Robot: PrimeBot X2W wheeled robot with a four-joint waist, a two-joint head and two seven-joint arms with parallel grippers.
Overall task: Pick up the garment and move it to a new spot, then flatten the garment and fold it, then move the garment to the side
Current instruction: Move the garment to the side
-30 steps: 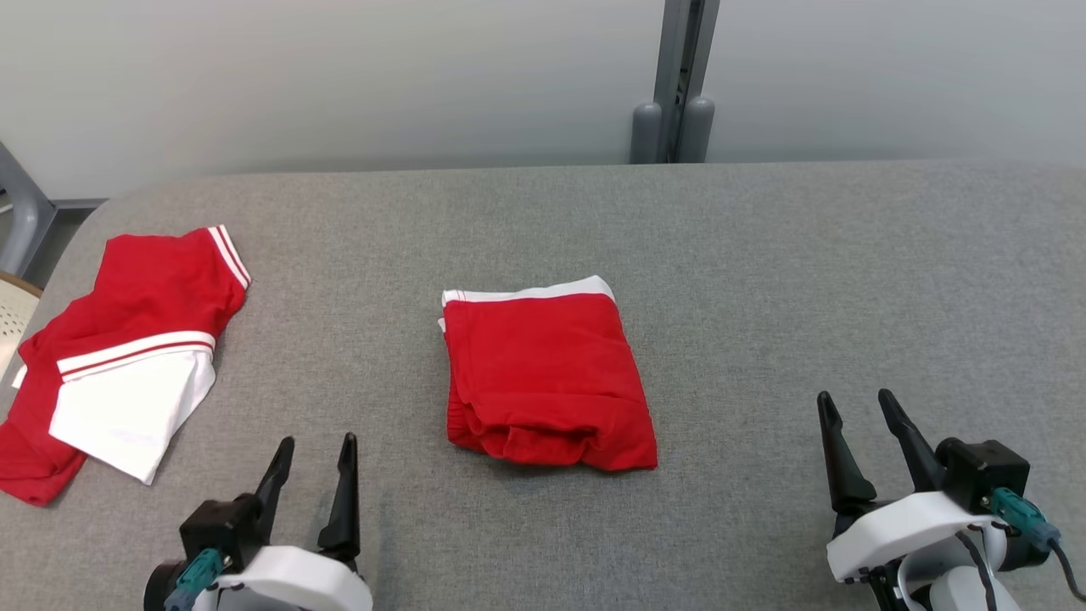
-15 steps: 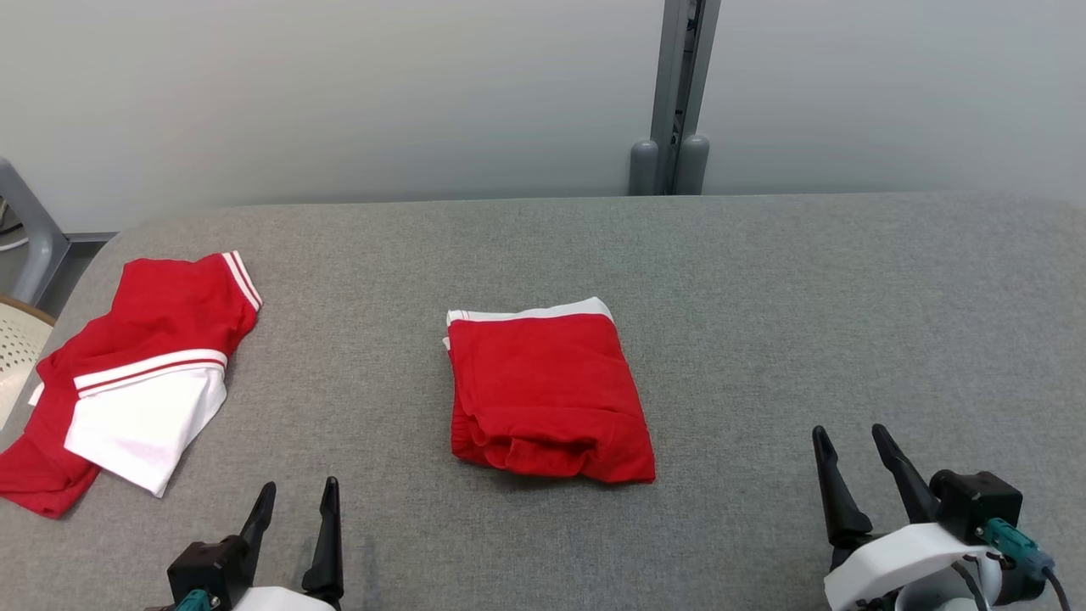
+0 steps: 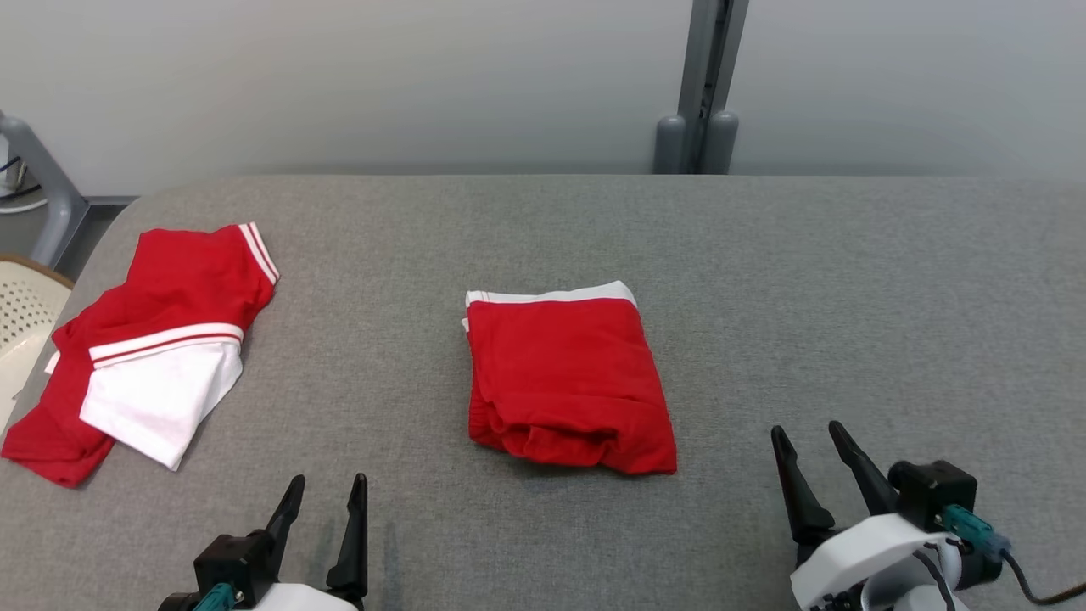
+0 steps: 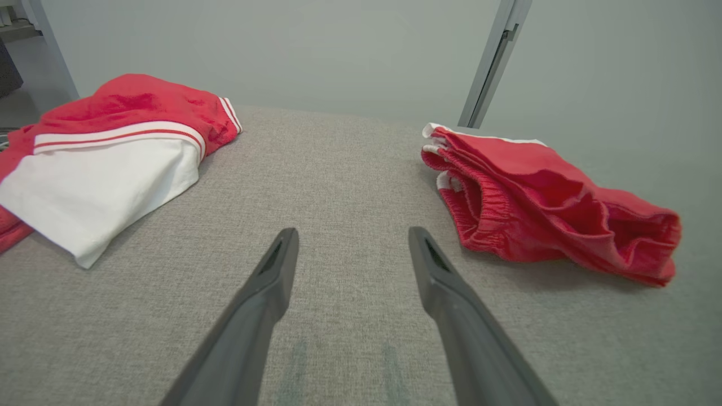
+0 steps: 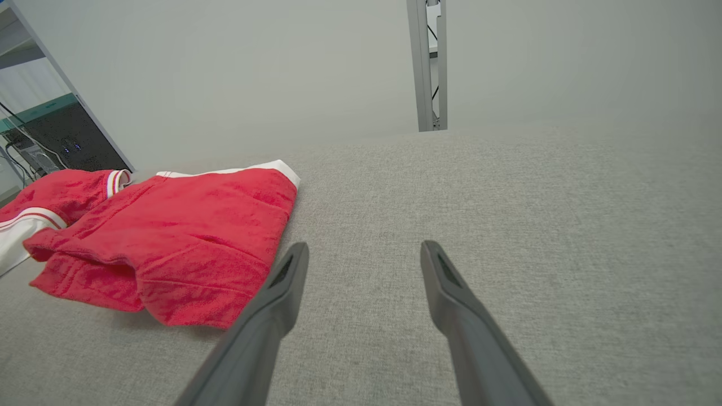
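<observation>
The garment [image 3: 170, 314], a red shirt with a white sleeve and thin striped seams, lies crumpled at the table's far left; it also appears in the left wrist view [image 4: 113, 146] and at the right wrist view's left edge [image 5: 45, 197]. My left gripper [image 3: 329, 484] is open and empty over bare cloth, nearer me and to the right of the garment, its jaws wide apart in its own view [image 4: 352, 232]. My right gripper [image 3: 806, 431] is open at the lower right, far from the garment, with nothing between its fingers [image 5: 365, 246].
A smaller folded red bundle with white edging [image 3: 568, 382] lies mid-table between the grippers [image 4: 536, 192] [image 5: 186, 237]. The grey padded table [image 3: 848, 280] ends at a pale wall with a grey post [image 3: 700, 85]. A pale perforated basket [image 3: 21, 314] stands off the left edge.
The head camera has moved, shifting the whole picture. Both grippers now sit lower in the view and stay open. Both clothes lie as before.
</observation>
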